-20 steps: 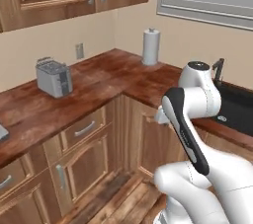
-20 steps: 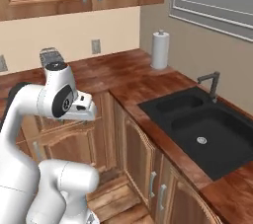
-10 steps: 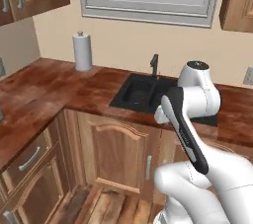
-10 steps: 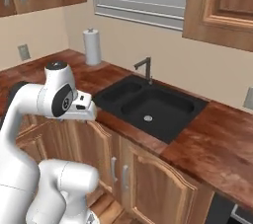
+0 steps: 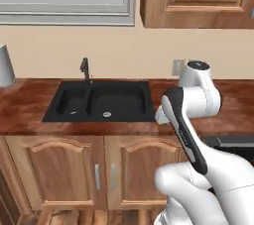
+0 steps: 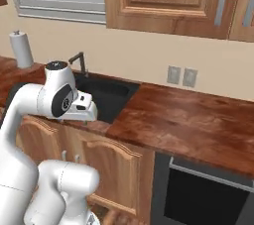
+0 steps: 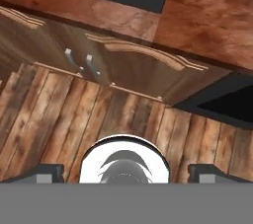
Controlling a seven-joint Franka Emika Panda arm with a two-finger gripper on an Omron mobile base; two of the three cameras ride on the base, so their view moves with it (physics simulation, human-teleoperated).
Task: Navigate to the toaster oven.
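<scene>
The toaster oven is out of view. My arm is folded in front of the base, with the hand (image 6: 84, 111) held above the floor, short of the counter. In the hand view my gripper (image 7: 126, 173) points down at the wooden floor (image 7: 59, 114) and the cabinet doors (image 7: 123, 65). Its two dark fingertips (image 7: 44, 172) stand far apart at the bottom corners, open, with nothing between them.
A black double sink (image 5: 99, 101) with a dark faucet (image 5: 85, 69) sits in the wooden counter (image 6: 188, 120). A paper towel roll (image 6: 21, 49) stands at the far left. Two wall outlets (image 6: 181, 76) are above the counter, and a dark oven front (image 6: 198, 194) lies below it.
The whole scene has slid left as the base turned to the right. The corner and slot toaster have left view, and the sink has come in. The arm's pose is unchanged.
</scene>
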